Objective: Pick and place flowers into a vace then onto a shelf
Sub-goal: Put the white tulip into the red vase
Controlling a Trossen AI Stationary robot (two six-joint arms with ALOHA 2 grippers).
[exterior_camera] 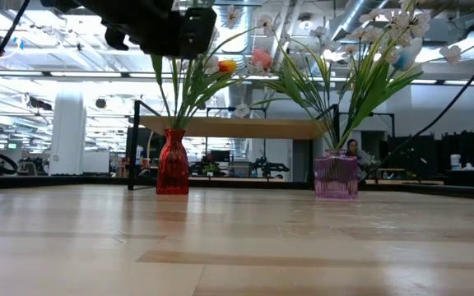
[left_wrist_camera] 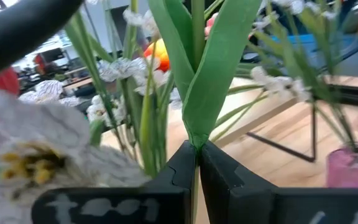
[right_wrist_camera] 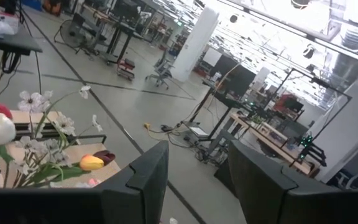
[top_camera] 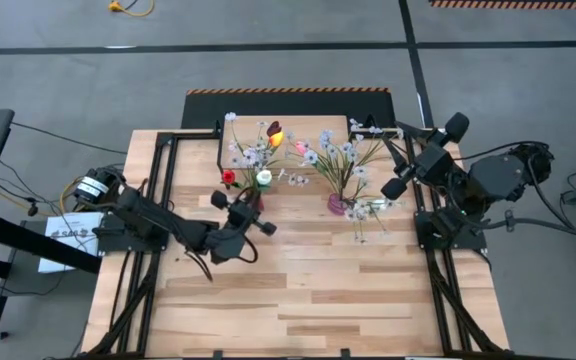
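Observation:
A red vase (exterior_camera: 172, 161) stands on the table before the shelf (exterior_camera: 229, 127). It holds tulips and white sprays (top_camera: 258, 150). A pink vase (exterior_camera: 336, 174) to its right holds more white sprays (top_camera: 340, 160). My left gripper (left_wrist_camera: 196, 168) hovers level above the red vase (top_camera: 255, 203), shut on a green flower stem. Whether that stem's lower end is inside the vase is hidden. My right gripper (right_wrist_camera: 197, 186) is raised at the table's far right (top_camera: 373, 130), open, with nothing between its fingers. My left gripper pinches one green stem between its two fingers, just below where two long leaves wrap it (left_wrist_camera: 194, 142). The fingers reach in level from the table's left side and lie across the stem. The stem stands upright, its leaves rising above the fingers.
The shelf (top_camera: 288, 128) stands on thin dark legs at the table's far edge, behind both vases. A few white blossoms (top_camera: 368, 212) lean out of the pink vase (top_camera: 338, 205). The near half of the wooden tabletop (top_camera: 298, 300) is bare.

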